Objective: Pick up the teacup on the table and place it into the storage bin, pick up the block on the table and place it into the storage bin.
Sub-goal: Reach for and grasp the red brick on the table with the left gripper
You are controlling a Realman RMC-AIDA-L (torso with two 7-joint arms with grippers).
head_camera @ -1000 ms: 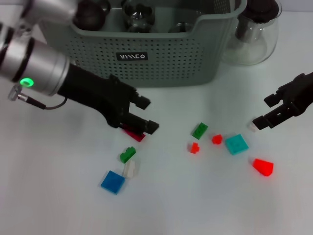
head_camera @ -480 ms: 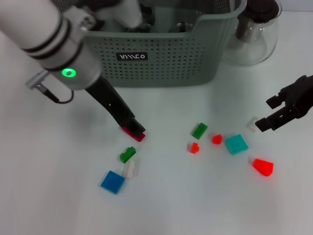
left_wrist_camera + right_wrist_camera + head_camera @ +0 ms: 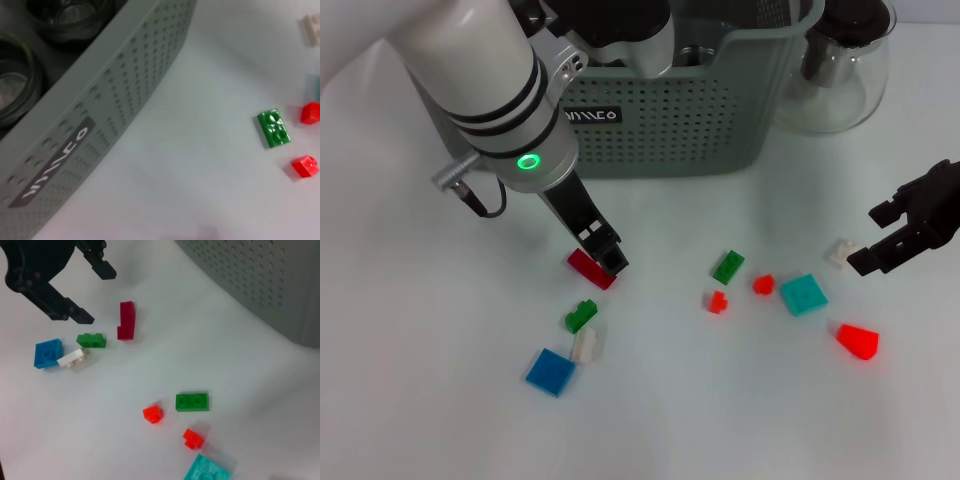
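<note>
The storage bin (image 3: 660, 130) stands at the back, its perforated wall (image 3: 115, 100) crossing the left part of the left wrist view, with glass teacups (image 3: 70, 10) inside. No teacup shows on the table. Several blocks lie in front. My left gripper (image 3: 603, 248) hangs open just beside a dark red block (image 3: 590, 268); the right wrist view shows its fingers (image 3: 75, 315) spread, apart from that block (image 3: 126, 320). My right gripper (image 3: 880, 238) stands open at the right edge, next to a small white block (image 3: 839, 252).
Loose blocks: green (image 3: 581, 316), clear-white (image 3: 586, 345), blue (image 3: 551, 371), a second green (image 3: 728, 266), small red ones (image 3: 718, 301), teal (image 3: 804, 294) and a red cone (image 3: 858, 341). A glass teapot (image 3: 845, 60) stands right of the bin.
My left arm has swung down and right so its forearm now covers the bin's left side, the gripper turned over the dark red block. The right gripper drifted slightly right, off the white block.
</note>
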